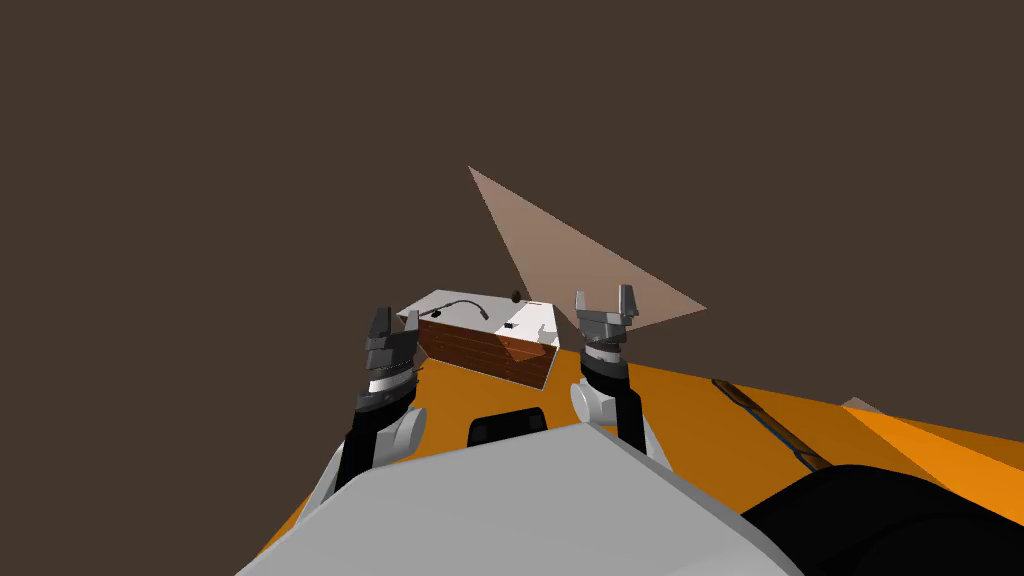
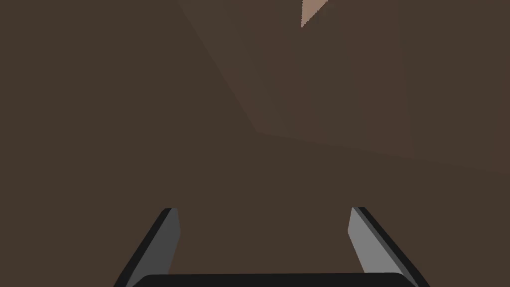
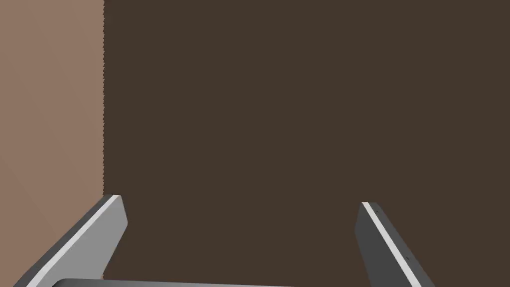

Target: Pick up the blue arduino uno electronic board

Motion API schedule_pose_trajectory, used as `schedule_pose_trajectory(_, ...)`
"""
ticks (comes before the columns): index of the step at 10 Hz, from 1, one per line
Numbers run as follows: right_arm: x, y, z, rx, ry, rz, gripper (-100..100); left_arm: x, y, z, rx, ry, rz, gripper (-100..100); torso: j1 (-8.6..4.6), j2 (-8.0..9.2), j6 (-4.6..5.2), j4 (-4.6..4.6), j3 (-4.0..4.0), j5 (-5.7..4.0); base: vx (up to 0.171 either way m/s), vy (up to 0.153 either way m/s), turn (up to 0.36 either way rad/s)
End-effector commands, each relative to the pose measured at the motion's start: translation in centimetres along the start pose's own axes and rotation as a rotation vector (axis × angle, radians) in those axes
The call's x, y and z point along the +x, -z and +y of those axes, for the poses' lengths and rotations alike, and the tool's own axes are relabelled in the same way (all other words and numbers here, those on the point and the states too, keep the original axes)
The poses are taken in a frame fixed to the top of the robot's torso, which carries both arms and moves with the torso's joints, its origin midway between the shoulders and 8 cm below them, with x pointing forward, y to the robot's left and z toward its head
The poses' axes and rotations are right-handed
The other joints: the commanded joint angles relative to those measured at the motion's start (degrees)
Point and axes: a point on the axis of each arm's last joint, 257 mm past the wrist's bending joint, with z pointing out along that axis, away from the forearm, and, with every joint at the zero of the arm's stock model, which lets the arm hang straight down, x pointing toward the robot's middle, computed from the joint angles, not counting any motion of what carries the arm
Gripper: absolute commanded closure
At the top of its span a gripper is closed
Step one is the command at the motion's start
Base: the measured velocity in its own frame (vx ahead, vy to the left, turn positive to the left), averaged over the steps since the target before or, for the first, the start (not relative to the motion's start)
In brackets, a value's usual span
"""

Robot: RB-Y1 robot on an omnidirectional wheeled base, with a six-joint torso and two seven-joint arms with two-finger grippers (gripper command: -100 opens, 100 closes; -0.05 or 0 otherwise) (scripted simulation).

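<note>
The left claw [image 1: 392, 322] and right claw [image 1: 604, 298] gaped empty short of the cabinet [image 1: 490, 356], the board too small to pick out on its white top; a blind reach risked snagging the cable [image 1: 462, 305].

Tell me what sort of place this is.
Likely an indoor room, perhaps a work corner: plain brown walls, an orange floor, and a white-topped wooden drawer unit carrying a black cable.

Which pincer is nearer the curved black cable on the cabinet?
Left. Left pincer hovers at the corner of the white-topped brown cabinet nearest the curved black cable; right pincer, past the opposite corner.
</note>
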Motion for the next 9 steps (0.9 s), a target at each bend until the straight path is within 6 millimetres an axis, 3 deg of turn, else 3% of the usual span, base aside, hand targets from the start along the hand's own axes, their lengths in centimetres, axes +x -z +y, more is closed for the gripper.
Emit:
schedule_pose_trajectory(1,0.0,0.0,0.0,0.0,0.0,0.0,0,0.4,0.2,1.0,-0.021,-0.018,0.037,-100,0.0,0.0,0.0,0.0,0.0,0.0,-0.003,-0.026,-0.043)
schedule_pose_trajectory(5,0.0,0.0,0.0,0.0,0.0,0.0,0,0.9,0.9,4.4,-0.095,-0.07,0.111,-100,-0.22,0.02,0.01,0.0,0.01,-0.05,-0.005,-0.06,-0.058)
schedule_pose_trajectory(9,0.0,0.0,0.0,0.0,0.0,0.0,0,0.7,2.0,9.5,-0.205,-0.145,0.182,-100,-0.35,-0.05,0.01,-0.01,-0.03,-0.08,0.005,-0.096,-0.078)
